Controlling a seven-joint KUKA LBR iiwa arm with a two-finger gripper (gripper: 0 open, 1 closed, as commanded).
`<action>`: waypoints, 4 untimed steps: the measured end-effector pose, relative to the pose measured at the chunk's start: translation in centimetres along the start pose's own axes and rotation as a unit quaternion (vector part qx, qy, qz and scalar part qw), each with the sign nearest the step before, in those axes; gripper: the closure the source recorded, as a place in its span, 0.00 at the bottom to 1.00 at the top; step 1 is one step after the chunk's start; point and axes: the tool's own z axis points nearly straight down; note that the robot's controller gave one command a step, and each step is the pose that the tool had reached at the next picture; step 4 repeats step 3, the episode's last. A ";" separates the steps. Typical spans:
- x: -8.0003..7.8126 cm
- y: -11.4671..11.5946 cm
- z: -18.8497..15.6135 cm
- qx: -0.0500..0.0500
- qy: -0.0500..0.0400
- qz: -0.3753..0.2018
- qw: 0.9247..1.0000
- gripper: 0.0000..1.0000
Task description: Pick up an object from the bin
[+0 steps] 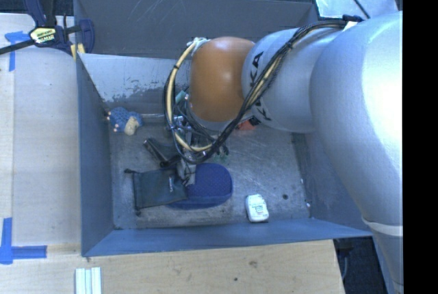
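My gripper [182, 176] hangs low in the middle of the bin, just below the orange dome, its tip down among the things on the floor. Right under it lies a dark grey flat pouch [152, 190], overlapping on the right a blue oval pad [209, 184]. A black angular piece [159, 150] lies just up-left of the tip. The tip seems to touch the edge where the pouch and blue pad meet, but the fingers' hold is hidden by cables and shadow.
A small blue and tan soft toy [124, 122] sits by the back-left wall. A small white box-like thing [256, 208] lies near the front wall, right of the blue pad. The arm covers the bin's right back part.
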 end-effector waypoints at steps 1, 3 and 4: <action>-0.1 0.2 -0.2 -0.001 -0.001 -0.001 1.000 1.00; 5.2 6.3 -17.3 0.000 -0.004 -0.063 0.998 1.00; 5.2 6.3 -17.3 0.000 -0.004 -0.063 0.998 1.00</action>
